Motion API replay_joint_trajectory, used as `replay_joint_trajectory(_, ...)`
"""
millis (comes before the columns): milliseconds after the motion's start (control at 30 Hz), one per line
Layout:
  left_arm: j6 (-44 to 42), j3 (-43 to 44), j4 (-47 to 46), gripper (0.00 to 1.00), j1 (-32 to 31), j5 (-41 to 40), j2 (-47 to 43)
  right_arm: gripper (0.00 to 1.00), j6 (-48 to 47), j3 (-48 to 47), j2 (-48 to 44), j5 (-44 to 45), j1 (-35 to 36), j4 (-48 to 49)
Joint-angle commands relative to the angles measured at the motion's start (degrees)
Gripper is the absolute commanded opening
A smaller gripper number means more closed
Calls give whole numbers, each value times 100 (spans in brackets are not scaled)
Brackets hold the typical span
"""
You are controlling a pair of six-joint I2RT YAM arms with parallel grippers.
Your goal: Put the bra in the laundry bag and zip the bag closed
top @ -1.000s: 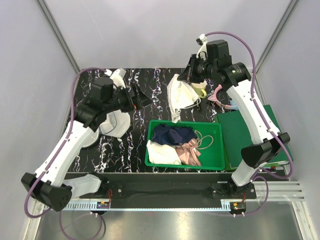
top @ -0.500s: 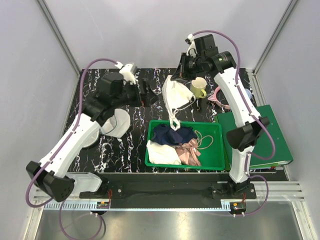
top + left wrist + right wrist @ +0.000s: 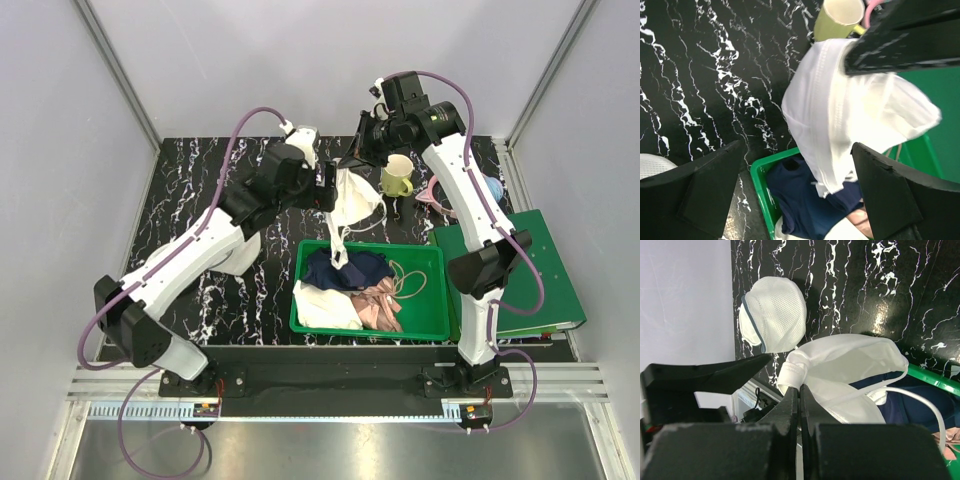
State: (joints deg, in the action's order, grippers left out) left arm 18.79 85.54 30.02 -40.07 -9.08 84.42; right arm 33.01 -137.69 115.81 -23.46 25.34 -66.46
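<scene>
R claw [image 3: 799, 390] clenched on bra [image 3: 355, 200], which hangs over green bin [image 3: 372, 334]. L claw [image 3: 797, 146] wide open at cup. Judgement: pinch cup rim, not strap, then carry twd laundry bag [image 3: 774, 315] on tabletop [image 3: 185, 185].

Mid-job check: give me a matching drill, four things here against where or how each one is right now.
1 bra
2 mug
3 laundry bag
4 left gripper

a open, holding nothing
b hanging from the shut right gripper
c lying on the black table
d upright beyond the green bin

Pairs: 1-b, 2-d, 3-c, 4-a
</scene>
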Motion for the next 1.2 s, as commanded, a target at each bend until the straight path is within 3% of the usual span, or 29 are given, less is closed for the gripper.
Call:
replay_joint_trajectory(0,-165,279,-488,95,-44,-243,83,0,284,-232,-58,-9,41,36)
replay_joint_trajectory(533,345,314,-638,96,-97,-102,223,0,276,5,-173,-70,59,89)
replay_joint_trajectory(733,468,472,-612,87,-106,-269,531,0,293,14,-243,-97,58,80)
replay_joint_trajectory(867,337,560,-611,70,-97,-340,566,0,258,93,-261,-202,58,107)
replay_joint_trajectory(900,301,587,-594,57,-97,-357,575,0,249,93,-243,-211,67,107)
replay_joint_trajectory(967,249,622,-585,48,16,-148,567,1,206,93,-217,-290,58,133)
replay_joint_trajectory(1100,266,631,-375,0,412,599,567,5,56,32,-173,-475,59,177)
replay_joint_trajectory(1167,222,579,-269,0,648,872,532,14,-145,5,-147,-641,50,168)
